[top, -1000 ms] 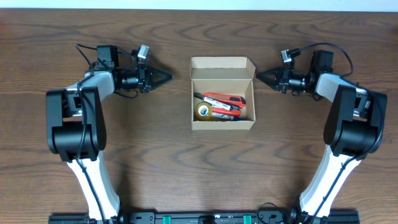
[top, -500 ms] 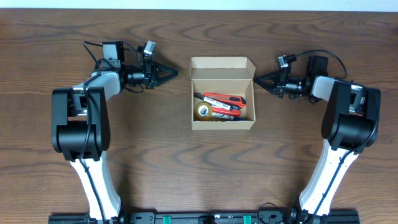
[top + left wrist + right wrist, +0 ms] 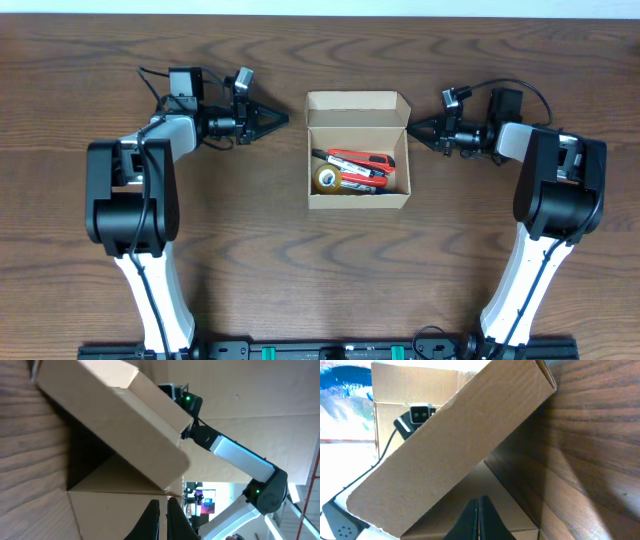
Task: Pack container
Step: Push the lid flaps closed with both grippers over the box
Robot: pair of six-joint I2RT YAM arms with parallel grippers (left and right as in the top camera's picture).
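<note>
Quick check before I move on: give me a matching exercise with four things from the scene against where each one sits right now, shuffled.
Things:
1. tape roll
2. red box cutters
3. left pincer
4. right pincer

Places:
A. outside the container, off its right wall
B. inside, near-left corner
C. outside, off its left wall
D. inside, stretched toward the right wall

Pairs: 1-B, 2-D, 3-C, 4-A
</note>
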